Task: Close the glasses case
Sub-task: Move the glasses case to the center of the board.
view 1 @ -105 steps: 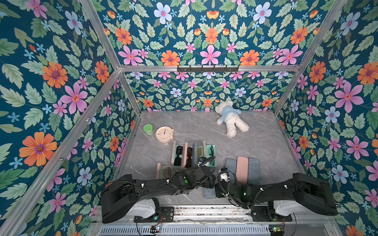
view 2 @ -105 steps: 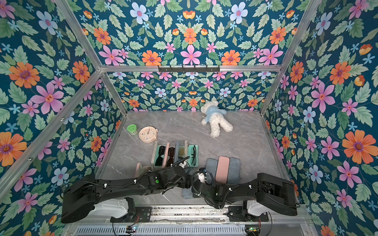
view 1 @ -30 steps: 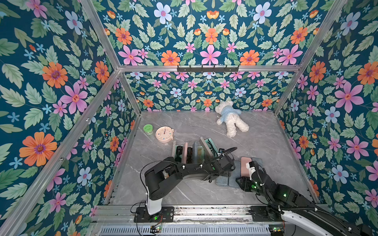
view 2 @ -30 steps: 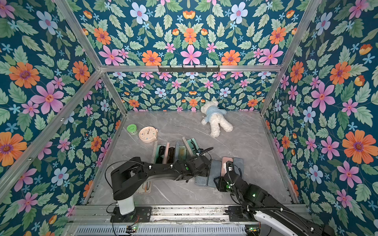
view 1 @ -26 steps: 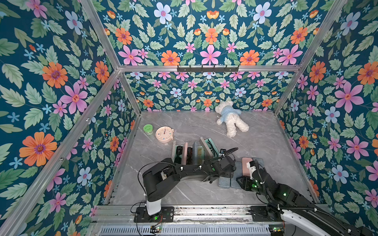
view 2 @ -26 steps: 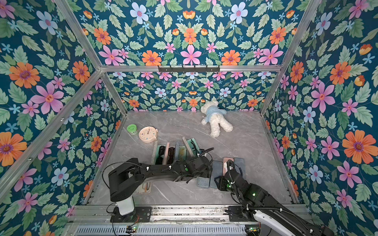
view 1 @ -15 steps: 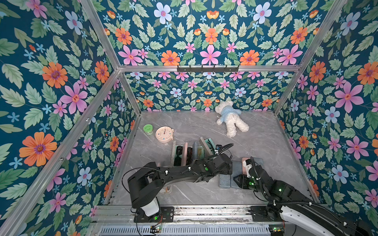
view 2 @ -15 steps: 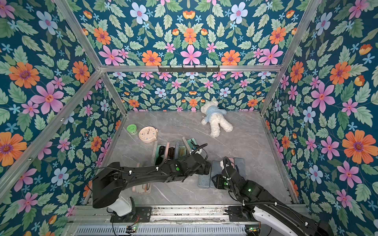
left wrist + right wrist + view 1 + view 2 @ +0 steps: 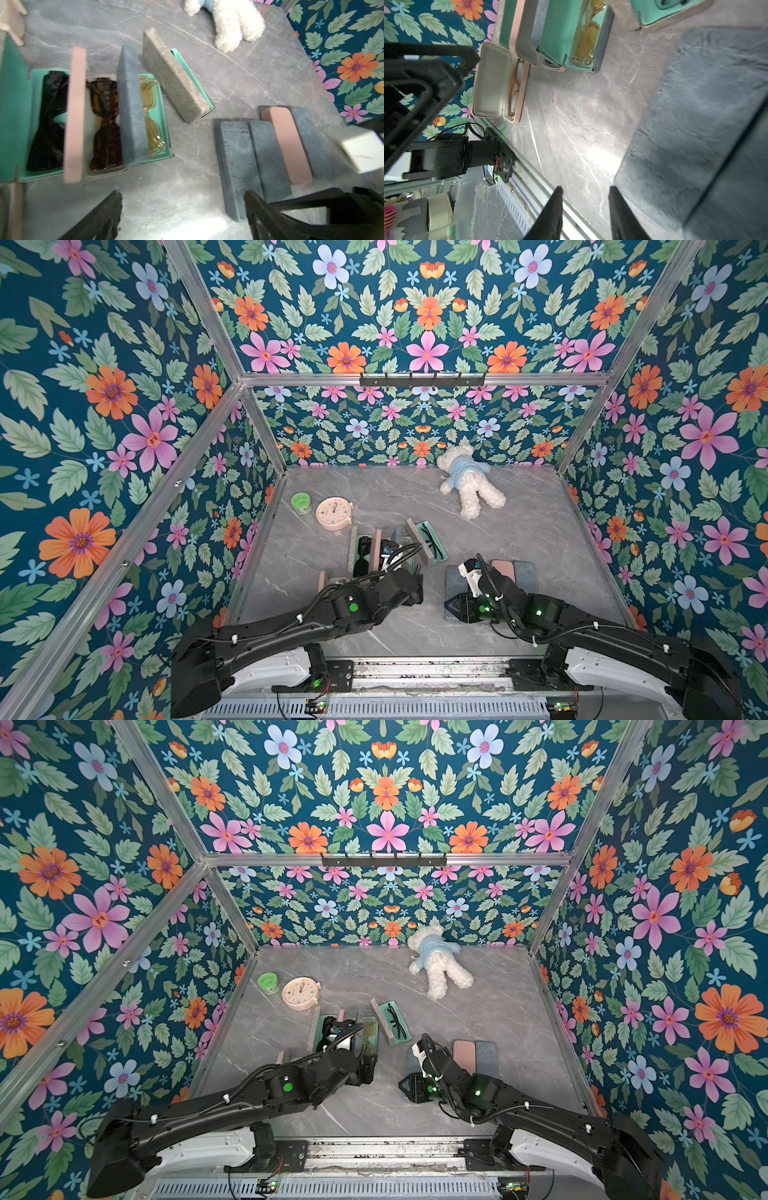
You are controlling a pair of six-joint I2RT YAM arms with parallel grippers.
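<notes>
The blue-grey, rough-textured hard glasses case point(image 9: 232, 166) lies flat on the grey marble-patterned table point(image 9: 540, 531), near the front edge and a little right of the middle. Its lid is down, and only a thin seam shows along 1 long side. Its long axis runs from the robot toward the back wall, parallel to the 3 other closed cases point(image 9: 287, 143) just beside it on the right. It is the leftmost of the 4 and sits slightly nearer the robot than they do.

Compared with 1 second ago, the left gripper point(image 9: 182, 193) is no longer stretched across to this case. It has drawn back to the left, in front of the row of open mint-lined cases point(image 9: 131, 104) with sunglasses inside, and its fingers have spread more. They now stand wide apart and hold nothing.

The right gripper point(image 9: 585, 188) has shifted a little to the left and now hangs over the near end of the case. Its fingers point(image 9: 552, 212) are partly apart, with only bare table between them. 1 finger is just beside the near corner of the case, but whether it touches cannot be told.
</notes>
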